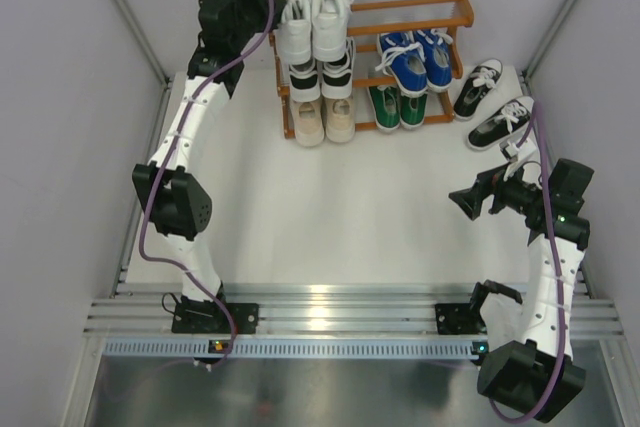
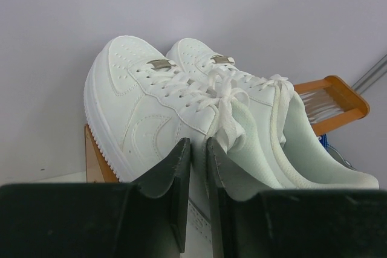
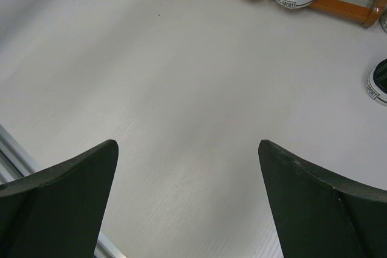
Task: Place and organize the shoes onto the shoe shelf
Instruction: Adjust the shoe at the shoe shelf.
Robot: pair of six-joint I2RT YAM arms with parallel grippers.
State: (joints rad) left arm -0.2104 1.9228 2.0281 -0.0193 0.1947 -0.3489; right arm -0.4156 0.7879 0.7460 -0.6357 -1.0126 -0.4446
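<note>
- Your left gripper (image 2: 198, 147) has its jaws drawn in to a narrow slit, right up against the outer side of the left shoe of the all-white pair (image 2: 181, 101). White upper shows in the slit, but you cannot tell whether the fingers pinch it.
- That all-white pair sits side by side on the left half of the top tier of the shoe shelf (image 1: 460, 7), at the far end of the table (image 1: 330, 217).
- Your right gripper (image 3: 188, 144) has its jaws spread wide with nothing between them. It hangs over bare table on the right, well apart from the shelf.
- Under the white pair, one black pair (image 1: 320, 77) fills the left of the middle tier, and the beige pair (image 1: 325, 119) the left of the bottom tier.
- The blue pair (image 1: 418, 59) stands on the right of the middle tier, and the green pair (image 1: 397, 105) below it on the bottom tier.
- The other black pair (image 1: 495, 102) lies on the table just right of the shelf, both shoes angled.
</note>
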